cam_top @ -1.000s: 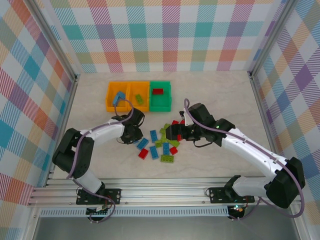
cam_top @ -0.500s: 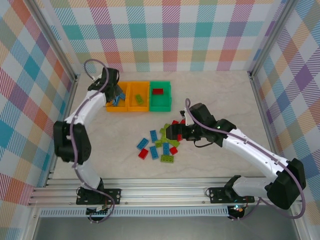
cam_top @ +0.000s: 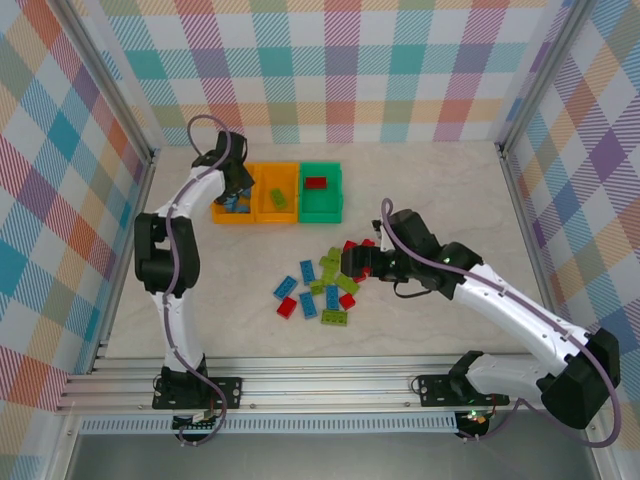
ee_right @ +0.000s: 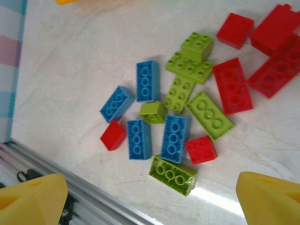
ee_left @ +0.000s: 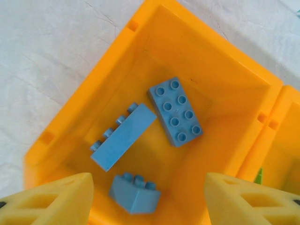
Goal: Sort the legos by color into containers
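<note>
The left end effector (ee_left: 149,199) moves from the pile (cam_top: 325,285) to the far left bin (ee_left: 70,126), wide open; blue legos (ee_left: 177,111) lie inside.

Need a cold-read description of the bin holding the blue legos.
Three joined bins sit in a row at the far side of the table. Take the leftmost bin, orange, under the left gripper. Its orange neighbour holds a green brick; this one holds three blue bricks.

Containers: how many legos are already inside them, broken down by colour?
Blue legos, left orange bin: 3
Lime green lego, middle orange bin: 1
Red lego, green bin: 1
Total: 5
</note>
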Tool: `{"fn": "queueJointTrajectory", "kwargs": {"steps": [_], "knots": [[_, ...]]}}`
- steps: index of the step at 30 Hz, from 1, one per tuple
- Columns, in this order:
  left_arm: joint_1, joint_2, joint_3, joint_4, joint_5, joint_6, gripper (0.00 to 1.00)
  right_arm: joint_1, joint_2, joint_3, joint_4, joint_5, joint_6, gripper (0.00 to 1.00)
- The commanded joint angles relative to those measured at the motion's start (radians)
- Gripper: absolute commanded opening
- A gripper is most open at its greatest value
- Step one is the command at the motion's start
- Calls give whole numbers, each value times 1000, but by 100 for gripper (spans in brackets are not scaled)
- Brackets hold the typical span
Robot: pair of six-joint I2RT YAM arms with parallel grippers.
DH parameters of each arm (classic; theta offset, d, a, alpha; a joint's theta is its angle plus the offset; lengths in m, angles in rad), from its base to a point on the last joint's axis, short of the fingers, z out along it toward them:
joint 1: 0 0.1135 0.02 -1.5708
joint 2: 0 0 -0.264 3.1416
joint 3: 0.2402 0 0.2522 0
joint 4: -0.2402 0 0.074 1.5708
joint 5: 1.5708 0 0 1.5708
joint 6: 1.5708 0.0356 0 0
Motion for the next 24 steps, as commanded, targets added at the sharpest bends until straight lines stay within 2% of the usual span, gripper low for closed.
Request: {"fn": "queueJointTrajectory", "kwargs": {"steps": [1,4,7,11,14,18,21,24], "knots": [[14,-190,-79,-29,36,2,63,-6,29,-7,-62,133,64,94],[-16,-376,-221,10,150,-5,63,-46,118,17,-109,194,105,92],[-118,-558,-386,89,267,26,63,-52,220,32,-35,198,25,86],[-288,-728,-480,25,278,200,63,-83,378,111,-59,272,-7,86],[-356,-841,-516,-61,309,349,65,-135,459,142,-26,238,7,86],[-381,-1005,-598,-129,467,578,80,-170,553,184,0,202,49,85],[-383,-1136,-671,-147,498,762,87,-171,602,177,15,215,92,78],[-383,-1250,-761,-98,501,904,89,-175,635,151,68,199,117,73]]}}
